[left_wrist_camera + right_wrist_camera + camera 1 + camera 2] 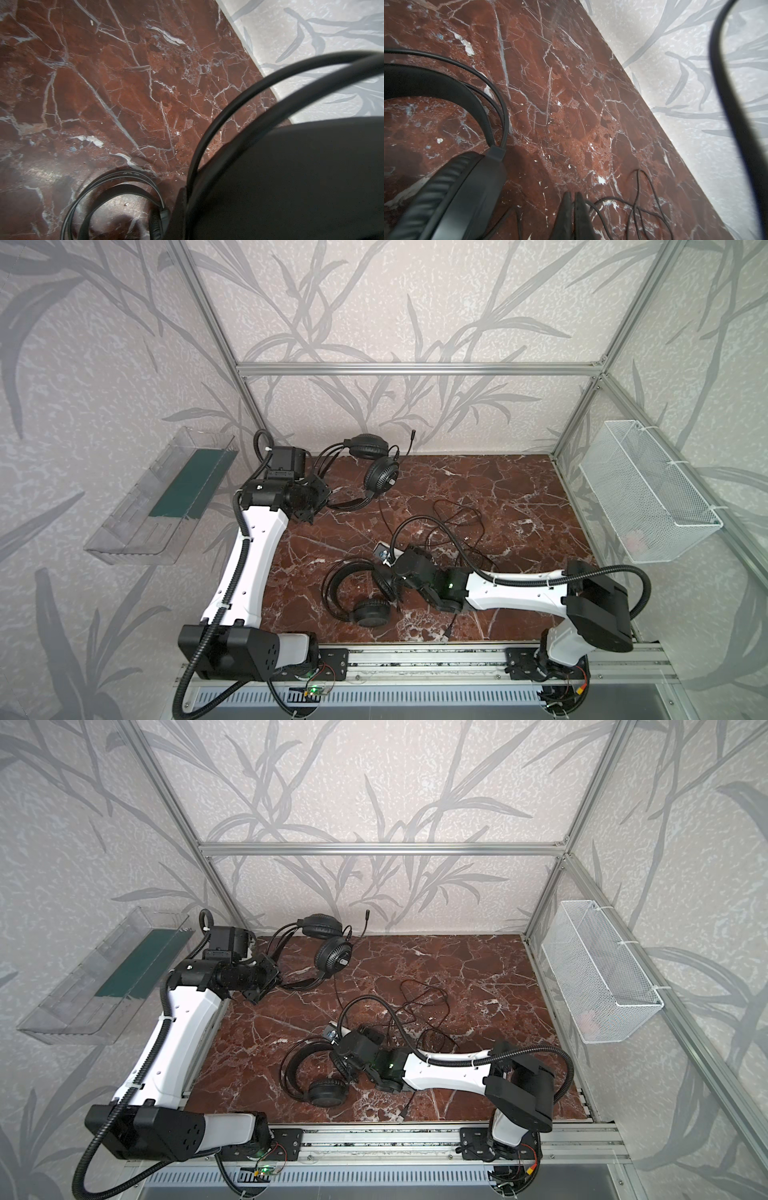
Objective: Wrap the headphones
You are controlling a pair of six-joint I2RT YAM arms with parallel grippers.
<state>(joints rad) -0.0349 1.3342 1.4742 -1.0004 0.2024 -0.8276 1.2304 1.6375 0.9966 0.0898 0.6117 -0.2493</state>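
One black headset lay on the red marble tabletop [519, 489] and another was held above it, neither wrapped yet. The far headset [382, 475] hung raised by the back wall, and the left end effector [318, 499] held it by its headband. Its fingers were together, but the left wrist view was filled by a blurred black mass and two thick arcs, so I could not see the grip itself. The near headset [370, 612] lay flat towards the front, its cable [637, 187] sprawled in loose loops beside the right arm. The right end effector [572, 196] had its fingers closed beside the padded earcup [452, 193]. The thin cable emerged right at their tips, apparently pinched to begin gathering the slack. In both top views the arm's wrist hid that grip, and which loop belonged to which headset was hard to trace.
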